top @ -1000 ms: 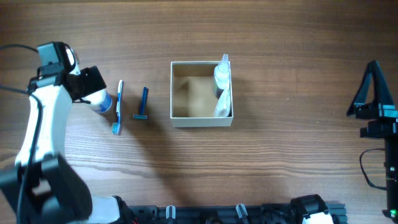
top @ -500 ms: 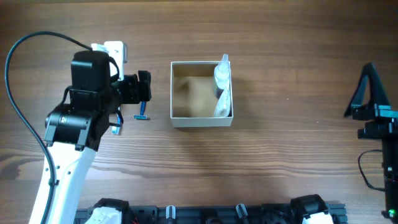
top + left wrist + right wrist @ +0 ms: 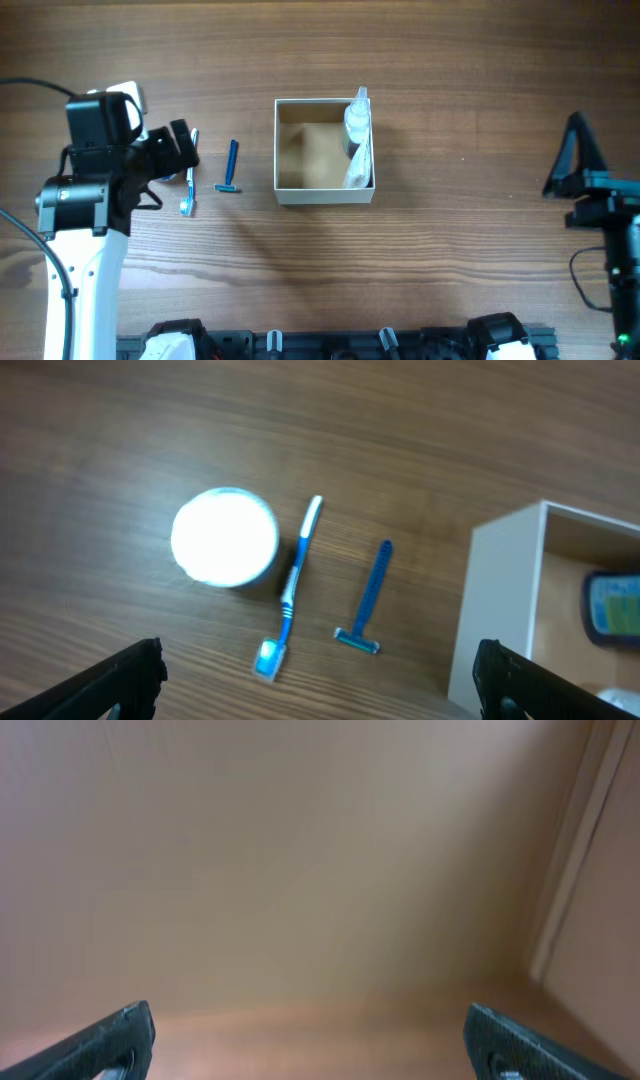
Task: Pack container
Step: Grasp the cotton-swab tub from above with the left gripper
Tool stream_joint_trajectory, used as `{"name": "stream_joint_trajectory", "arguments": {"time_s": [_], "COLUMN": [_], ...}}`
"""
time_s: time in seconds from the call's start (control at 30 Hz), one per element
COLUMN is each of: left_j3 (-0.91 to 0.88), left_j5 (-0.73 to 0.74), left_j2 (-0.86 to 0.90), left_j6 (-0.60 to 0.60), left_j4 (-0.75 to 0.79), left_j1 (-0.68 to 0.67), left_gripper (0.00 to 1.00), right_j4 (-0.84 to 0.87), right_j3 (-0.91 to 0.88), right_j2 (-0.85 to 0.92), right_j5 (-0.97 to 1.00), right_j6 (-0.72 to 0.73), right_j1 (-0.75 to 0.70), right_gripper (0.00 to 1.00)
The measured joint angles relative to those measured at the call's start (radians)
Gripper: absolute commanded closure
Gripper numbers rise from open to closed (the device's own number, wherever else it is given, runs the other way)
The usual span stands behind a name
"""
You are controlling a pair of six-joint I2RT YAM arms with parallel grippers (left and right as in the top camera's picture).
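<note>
The container (image 3: 325, 196) is a square white-walled box with a tan inside, mid-table; its left wall also shows in the left wrist view (image 3: 505, 610). A white packet and a bottle (image 3: 357, 140) lie along its right wall. Left of it lie a blue razor (image 3: 230, 166), which the left wrist view also shows (image 3: 370, 595), and a blue toothbrush (image 3: 189, 180) (image 3: 290, 585). A round white-lidded jar (image 3: 224, 536) stands left of the toothbrush. My left gripper (image 3: 183, 148) (image 3: 320, 680) is open and empty above these items. My right gripper (image 3: 578, 160) (image 3: 320, 1040) is open and empty at the far right.
The wooden table (image 3: 460, 90) carries nothing else. In the overhead view the left arm covers the jar. The right wrist view shows only a blurred tan surface (image 3: 300, 870).
The left arm swung right over the razor and toothbrush toward the container, then back left. The right arm shifted slightly left. No item moved.
</note>
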Motion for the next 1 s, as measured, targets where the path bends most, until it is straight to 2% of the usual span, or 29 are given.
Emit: {"name": "stream_joint_trajectory", "arguments": {"time_s": [0.23,0.53,0.77,1.0], "left_j3": [0.000,0.000,0.000,0.000], "left_j5": [0.000,0.000,-0.006,0.024], "left_j2": [0.028,0.243,0.379,0.494], "left_j6": [-0.044,-0.083,-0.090,-0.073], "left_j4": [-0.012,0.006,0.118,0.229], "left_j1": [0.089,0.138,0.211,0.220], "left_gripper": [0.00,0.00,0.00,0.00], "right_j4": [-0.186,-0.351,-0.377,-0.377], "right_j3": [-0.001,-0.001,-0.001,-0.001], "right_j2": [0.001,0.001,0.001,0.001], "right_j5": [0.000,0.000,0.000,0.000], "right_j6": [0.000,-0.001,-0.001,-0.001], "right_j1": [0.000,0.000,0.000,0.000], "right_gripper": [0.00,0.00,0.00,0.00]}}
